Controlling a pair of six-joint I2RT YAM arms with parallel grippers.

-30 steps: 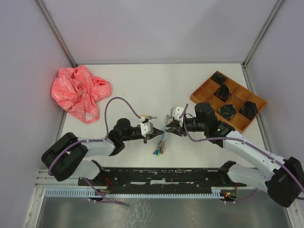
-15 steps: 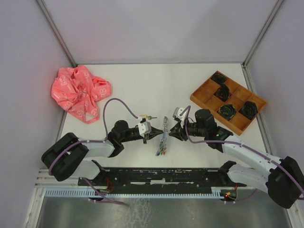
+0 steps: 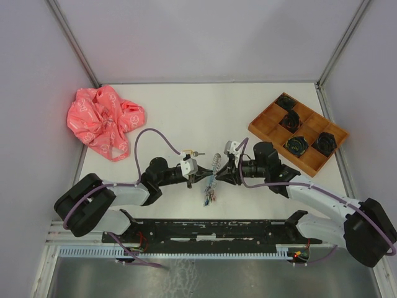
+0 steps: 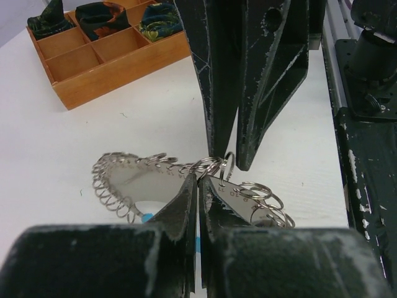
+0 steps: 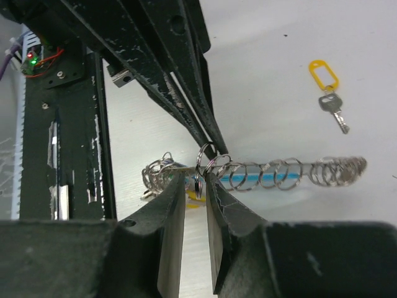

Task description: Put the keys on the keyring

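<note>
We see the two arms meeting nose to nose near the middle of the white table (image 3: 186, 105), just ahead of their bases. The keyring (image 5: 273, 172), a long silver bunch of many small linked rings with a blue piece running through it, stretches between them.

The left gripper (image 4: 198, 183) has its fingers drawn almost together, only a thin slit between them, and the tips pinch the bunch where the rings crowd. The right gripper (image 5: 196, 181) comes from the opposite side with its fingers narrow, and one upright ring sits in the gap between the tips. The tips of the two grippers are just beside each other. The bunch is held up well above the table.

A key with a yellow tag (image 5: 330, 102) lies flat on the table, apart from the bunch and not joined to it. A crumpled pink bag (image 3: 102, 121) sits at the far left. A wooden tray (image 3: 273, 119) with dark items in several compartments sits at the far right
</note>
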